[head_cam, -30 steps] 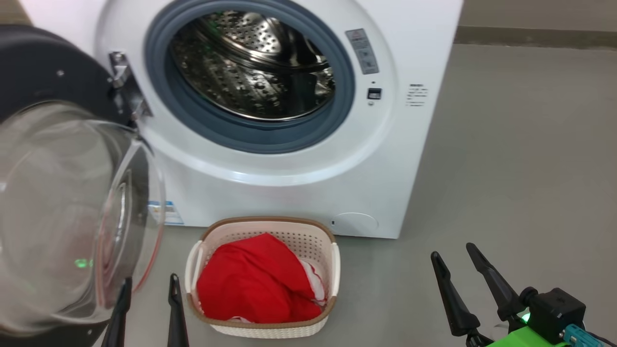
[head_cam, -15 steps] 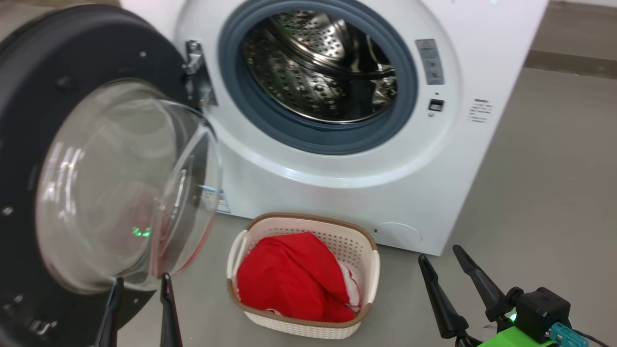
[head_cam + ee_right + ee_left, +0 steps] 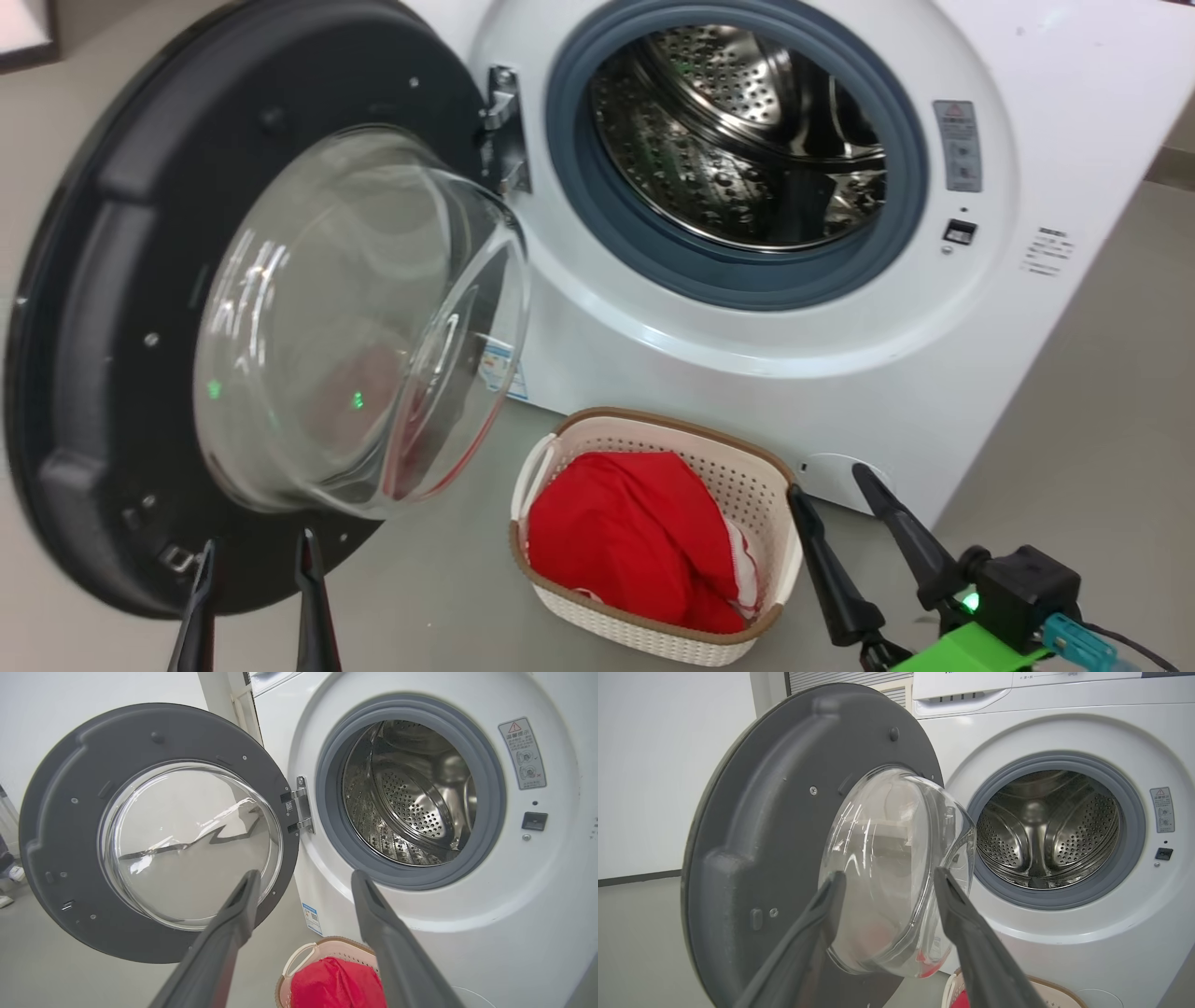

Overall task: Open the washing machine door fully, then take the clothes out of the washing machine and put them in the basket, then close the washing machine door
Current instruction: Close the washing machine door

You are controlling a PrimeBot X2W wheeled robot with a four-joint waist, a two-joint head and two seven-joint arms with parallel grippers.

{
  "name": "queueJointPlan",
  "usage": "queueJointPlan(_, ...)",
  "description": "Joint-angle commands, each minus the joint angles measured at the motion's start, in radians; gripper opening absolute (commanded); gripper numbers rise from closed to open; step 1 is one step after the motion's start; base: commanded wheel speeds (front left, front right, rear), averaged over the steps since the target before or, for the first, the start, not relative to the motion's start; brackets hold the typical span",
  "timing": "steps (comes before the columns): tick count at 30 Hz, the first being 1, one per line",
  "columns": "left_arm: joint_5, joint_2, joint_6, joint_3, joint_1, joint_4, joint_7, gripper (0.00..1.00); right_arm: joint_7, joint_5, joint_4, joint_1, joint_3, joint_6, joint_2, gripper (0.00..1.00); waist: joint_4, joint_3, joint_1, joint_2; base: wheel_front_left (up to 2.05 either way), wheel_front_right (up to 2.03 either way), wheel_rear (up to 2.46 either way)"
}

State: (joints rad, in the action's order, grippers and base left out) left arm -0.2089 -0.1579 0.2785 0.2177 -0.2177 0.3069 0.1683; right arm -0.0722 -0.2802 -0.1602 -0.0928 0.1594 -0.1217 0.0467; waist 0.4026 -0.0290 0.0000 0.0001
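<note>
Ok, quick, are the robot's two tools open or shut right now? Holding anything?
Left tool: open, holding nothing.
Right tool: open, holding nothing.

Washing machine [image 3: 709, 373] as landmark. Door [image 3: 93, 308] hung on hinge [image 3: 502, 131] at left edge of machine's opening, standing out leftward and toward robot. Drum [image 3: 738, 140] set back inside opening. Basket [image 3: 758, 495] on floor [image 3: 1074, 448] before machine's front, below opening; seemingly just off front panel, gap hard to judge. Clothes [image 3: 625, 541] in basket. Left gripper [image 3: 257, 541] well left of machine's front, near door's lower edge. Right gripper [image 3: 826, 480] before machine's lower right front, just right of basket.
</note>
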Motion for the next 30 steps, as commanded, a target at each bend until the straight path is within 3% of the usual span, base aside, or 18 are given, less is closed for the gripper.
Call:
queueJointPlan(1, -0.005, -0.011, 0.011, -0.038, 0.031, 0.028, 0.002, 1.00, -0.008, -0.004, -0.023, 0.058, 0.034, -0.009, 0.004, 1.00, 0.023, -0.003, 0.0000, -0.0001, 0.00, 0.00, 0.00)
queueJointPlan(15, -0.020, -0.014, 0.027, -0.059, 0.022, 0.026, 0.009, 1.00, -0.010, -0.022, -0.002, 0.078, 0.084, -0.009, 0.004, 1.00, 0.097, -0.007, 0.0000, -0.0001, 0.00, 0.00, 0.00)
queueJointPlan(29, -0.024, -0.020, 0.033, -0.060, 0.025, 0.032, 0.013, 1.00, -0.014, -0.021, 0.001, 0.084, 0.088, -0.009, 0.004, 1.00, 0.109, 0.007, 0.0000, -0.0001, 0.00, 0.00, 0.00)
queueJointPlan(30, -0.025, -0.020, 0.033, -0.059, 0.025, 0.033, 0.013, 0.93, -0.015, -0.021, 0.001, 0.083, 0.088, -0.009, 0.004, 1.00, 0.109, 0.008, 0.0000, -0.0001, 0.00, 0.00, 0.00)
